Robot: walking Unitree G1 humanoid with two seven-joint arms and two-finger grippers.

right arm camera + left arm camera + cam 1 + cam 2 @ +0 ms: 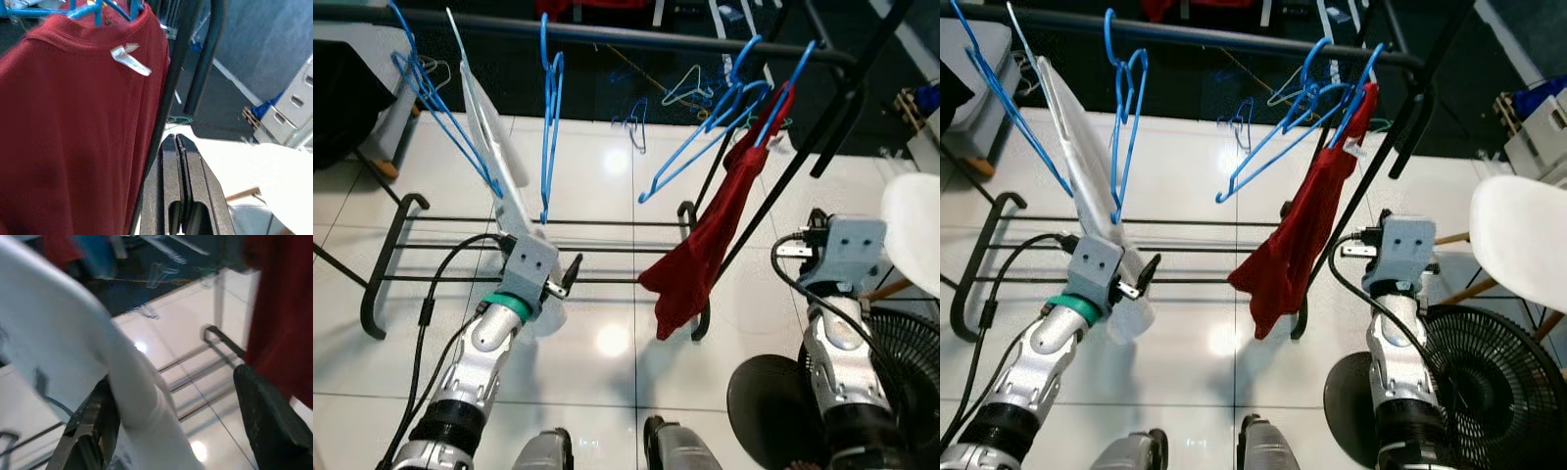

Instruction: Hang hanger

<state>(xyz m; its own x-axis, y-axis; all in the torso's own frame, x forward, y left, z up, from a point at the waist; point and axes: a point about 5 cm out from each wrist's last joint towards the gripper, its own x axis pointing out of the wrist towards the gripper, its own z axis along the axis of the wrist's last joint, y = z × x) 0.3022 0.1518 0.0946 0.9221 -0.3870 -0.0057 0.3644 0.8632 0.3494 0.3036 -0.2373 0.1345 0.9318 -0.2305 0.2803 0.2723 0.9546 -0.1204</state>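
A white garment [499, 157] hangs on a pale hanger hooked over the dark rail [626, 36] at the left. Its lower end runs down into my left gripper [173, 377], which is open. The cloth lies between the wide-apart fingers [269, 426], against one of them. Several bare blue hangers [551, 117] hang along the rail. Further right, a red shirt [710, 235] hangs on a blue hanger. My right gripper [176, 139] is shut with nothing in it and sits low, right of the red shirt, beside the rack's slanted black post [171, 88].
The rack's black base bars [386, 284] cross the white tiled floor in front of me. A black fan [911, 362] and a round dark stand base [773, 397] are at my right, with a white chair [915, 230] behind them.
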